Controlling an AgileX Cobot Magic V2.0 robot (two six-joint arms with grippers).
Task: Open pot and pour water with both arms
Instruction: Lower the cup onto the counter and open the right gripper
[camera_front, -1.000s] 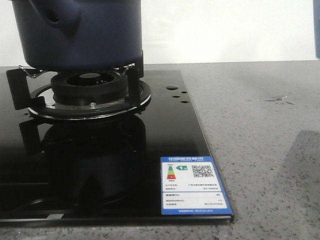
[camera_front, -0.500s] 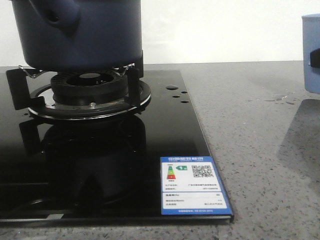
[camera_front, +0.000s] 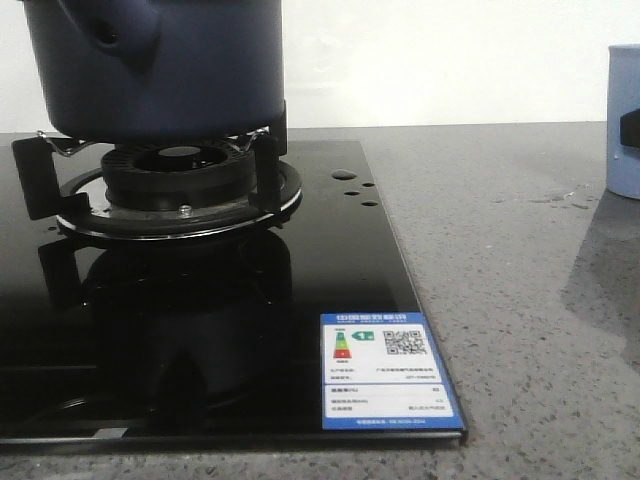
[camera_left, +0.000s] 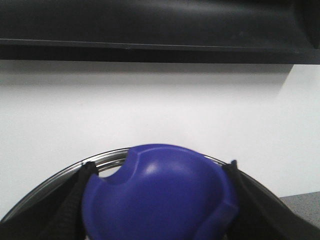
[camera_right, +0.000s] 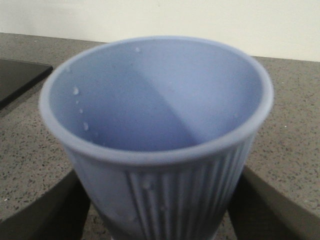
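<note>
Sitting on burner (camera_front: 170, 185), pot (camera_front: 160, 65), cup (camera_right: 155, 135) gripped

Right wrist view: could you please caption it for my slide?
Pale blue ribbed cup, upright between the right gripper's jaws, droplets inside, above the speckled grey counter.

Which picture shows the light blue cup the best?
The right wrist view: the cup fills the picture, showing its rim, ribbed side and droplets inside, between the right gripper's fingers. The front view catches only a sliver at its right edge. The left wrist view doesn't show it.
</note>
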